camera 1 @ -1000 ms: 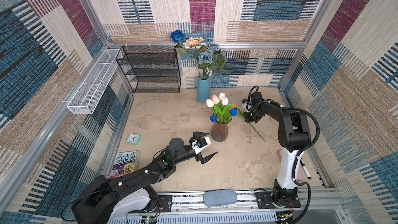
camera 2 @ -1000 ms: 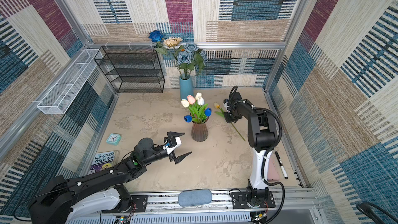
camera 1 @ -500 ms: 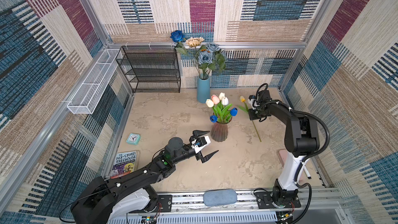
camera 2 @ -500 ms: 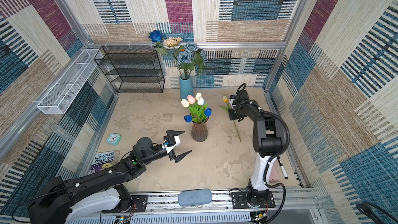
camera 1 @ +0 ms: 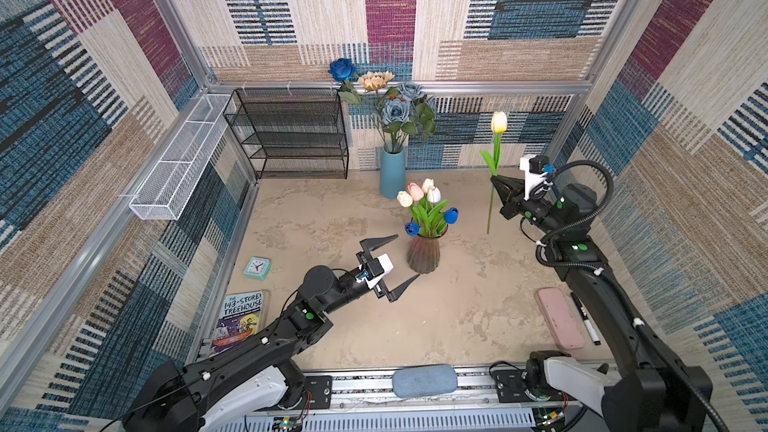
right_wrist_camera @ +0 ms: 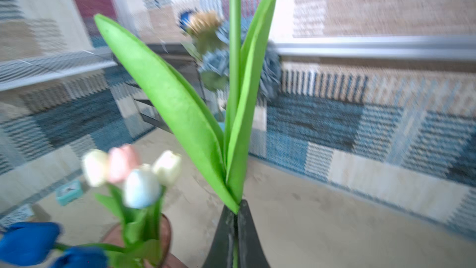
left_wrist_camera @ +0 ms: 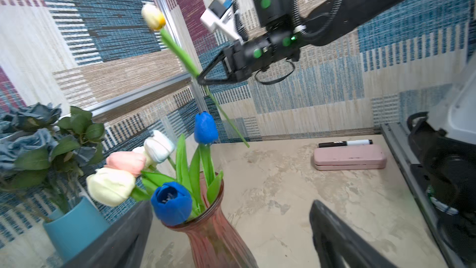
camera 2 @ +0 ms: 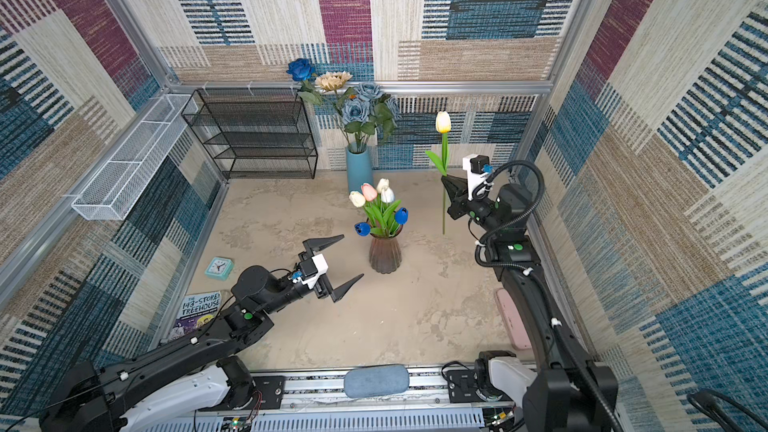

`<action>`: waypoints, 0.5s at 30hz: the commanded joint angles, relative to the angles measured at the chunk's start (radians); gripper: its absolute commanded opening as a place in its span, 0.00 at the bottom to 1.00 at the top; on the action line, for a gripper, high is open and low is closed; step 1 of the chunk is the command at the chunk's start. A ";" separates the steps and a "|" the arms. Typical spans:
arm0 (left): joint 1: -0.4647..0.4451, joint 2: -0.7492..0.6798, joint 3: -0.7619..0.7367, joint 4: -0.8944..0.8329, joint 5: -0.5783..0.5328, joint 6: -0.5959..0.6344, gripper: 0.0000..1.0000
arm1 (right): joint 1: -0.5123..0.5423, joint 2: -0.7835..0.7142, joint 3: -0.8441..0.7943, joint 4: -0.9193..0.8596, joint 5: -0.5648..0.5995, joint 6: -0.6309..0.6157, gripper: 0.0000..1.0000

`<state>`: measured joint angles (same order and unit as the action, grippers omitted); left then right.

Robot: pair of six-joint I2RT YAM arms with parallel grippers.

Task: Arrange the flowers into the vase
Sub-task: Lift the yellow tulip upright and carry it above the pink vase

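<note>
Clamping tulip (camera 1: 489, 162), R pincer (camera 1: 493, 179), clear of vase (camera 1: 423, 254)

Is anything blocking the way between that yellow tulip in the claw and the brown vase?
Nothing stands on the table between the yellow tulip and the brown vase. Only the tulips already crowding its mouth could hinder the stem going in.

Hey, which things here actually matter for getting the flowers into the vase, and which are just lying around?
Part of the job: yellow tulip held by the right gripper; ribbed brown vase of tulips.
Lying about: blue vase of roses, clock, book, pink case, marker, black shelf, white basket.
</note>
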<state>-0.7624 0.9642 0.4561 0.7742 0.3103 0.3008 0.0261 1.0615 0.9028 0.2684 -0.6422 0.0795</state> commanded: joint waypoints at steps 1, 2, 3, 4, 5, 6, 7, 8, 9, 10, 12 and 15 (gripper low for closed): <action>0.035 0.002 0.001 0.082 -0.003 -0.049 0.98 | 0.014 -0.067 -0.031 0.294 -0.201 0.112 0.00; 0.044 0.006 0.003 0.080 0.005 -0.055 0.98 | 0.022 -0.081 -0.032 0.306 -0.226 0.113 0.00; 0.054 0.011 0.006 0.078 0.014 -0.058 0.98 | 0.031 -0.090 -0.022 0.301 -0.261 0.112 0.00; 0.064 0.017 0.007 0.079 0.021 -0.064 0.98 | 0.040 -0.097 -0.010 0.290 -0.298 0.112 0.00; 0.071 0.020 0.007 0.080 0.029 -0.069 0.98 | 0.050 -0.103 -0.005 0.287 -0.324 0.110 0.00; 0.078 0.028 0.009 0.079 0.035 -0.074 0.98 | 0.069 -0.110 0.002 0.283 -0.347 0.104 0.00; 0.084 0.035 0.009 0.077 0.036 -0.080 0.98 | 0.091 -0.113 0.010 0.273 -0.376 0.092 0.00; 0.088 0.043 0.009 0.079 0.036 -0.084 0.98 | 0.112 -0.111 0.020 0.258 -0.401 0.071 0.00; 0.093 0.050 0.008 0.085 0.038 -0.088 0.98 | 0.138 -0.108 0.035 0.230 -0.428 0.044 0.00; 0.096 0.055 0.003 0.092 0.036 -0.090 0.98 | 0.164 -0.101 0.039 0.227 -0.450 0.032 0.00; 0.100 0.067 -0.005 0.111 0.032 -0.093 0.98 | 0.200 -0.084 0.031 0.298 -0.508 0.064 0.00; 0.101 0.086 -0.011 0.126 0.029 -0.096 0.98 | 0.273 -0.049 0.017 0.401 -0.452 0.090 0.00</action>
<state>-0.6628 1.0393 0.4492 0.8383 0.3241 0.2348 0.2558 0.9913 0.9241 0.5644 -1.0763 0.1402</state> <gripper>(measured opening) 0.984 0.063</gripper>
